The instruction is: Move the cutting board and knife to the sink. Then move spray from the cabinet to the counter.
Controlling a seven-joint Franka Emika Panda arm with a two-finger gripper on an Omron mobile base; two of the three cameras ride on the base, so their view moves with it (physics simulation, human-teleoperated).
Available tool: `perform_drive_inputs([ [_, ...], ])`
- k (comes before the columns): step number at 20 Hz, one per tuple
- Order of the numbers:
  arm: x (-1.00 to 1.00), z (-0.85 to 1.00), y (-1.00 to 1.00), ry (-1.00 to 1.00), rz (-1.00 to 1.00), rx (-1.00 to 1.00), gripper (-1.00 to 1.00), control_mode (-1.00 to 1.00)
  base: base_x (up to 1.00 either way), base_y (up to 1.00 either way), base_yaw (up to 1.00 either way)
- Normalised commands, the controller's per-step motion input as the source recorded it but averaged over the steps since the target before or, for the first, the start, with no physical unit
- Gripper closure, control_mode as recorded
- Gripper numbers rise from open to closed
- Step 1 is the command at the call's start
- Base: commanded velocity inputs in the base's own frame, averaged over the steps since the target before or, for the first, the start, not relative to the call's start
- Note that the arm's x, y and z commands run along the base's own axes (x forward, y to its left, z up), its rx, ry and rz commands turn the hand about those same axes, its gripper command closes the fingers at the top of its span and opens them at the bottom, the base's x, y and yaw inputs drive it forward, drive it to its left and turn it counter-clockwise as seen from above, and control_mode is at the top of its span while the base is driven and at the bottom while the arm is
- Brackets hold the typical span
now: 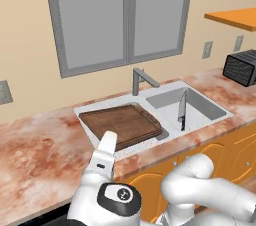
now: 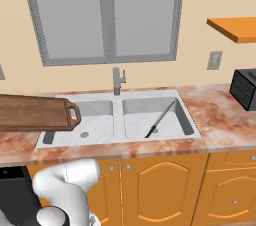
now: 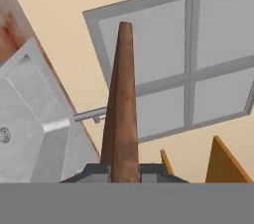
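Board over the sink in the grip, knife already in, spray not begun.

The sink [image 2: 186,115] lies ahead of and below the jaws [image 3: 124,172], which are clamped on the edge of the cutting board [image 1: 122,125], held over its left basin, not yet set down. The knife [image 2: 160,119] leans in the right basin, beyond the jaws. The tabletop [image 1: 35,145] carries no spray; an orange shelf-like corner, perhaps the cabinet [image 2: 235,27], is cut off, so its inside is hidden.
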Motion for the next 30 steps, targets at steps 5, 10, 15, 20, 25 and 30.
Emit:
perform_drive_inputs([
  [5, 0.40, 0.02, -0.29, 0.24, 0.24, 0.01, 1.00, -1.00, 0.00, 0.00, 0.00],
  [10, 0.46, 0.00, -0.42, 0.39, 0.21, 0.02, 1.00, -1.00, 0.00, 0.00, 0.00],
  [15, 0.49, 0.00, -0.25, 0.39, 0.14, 0.01, 1.00, -1.00, 0.00, 0.00, 0.00],
  [20, 0.07, 0.00, 0.00, 0.11, 0.03, 0.00, 1.00, -1.00, 0.00, 0.00, 0.00],
  [25, 0.14, 0.00, -0.05, 0.00, 0.00, 0.00, 1.00, -1.00, 0.00, 0.00, 0.00],
  [30, 0.35, 0.00, -0.10, 0.00, 0.00, 0.01, 1.00, -1.00, 0.00, 0.00, 0.00],
])
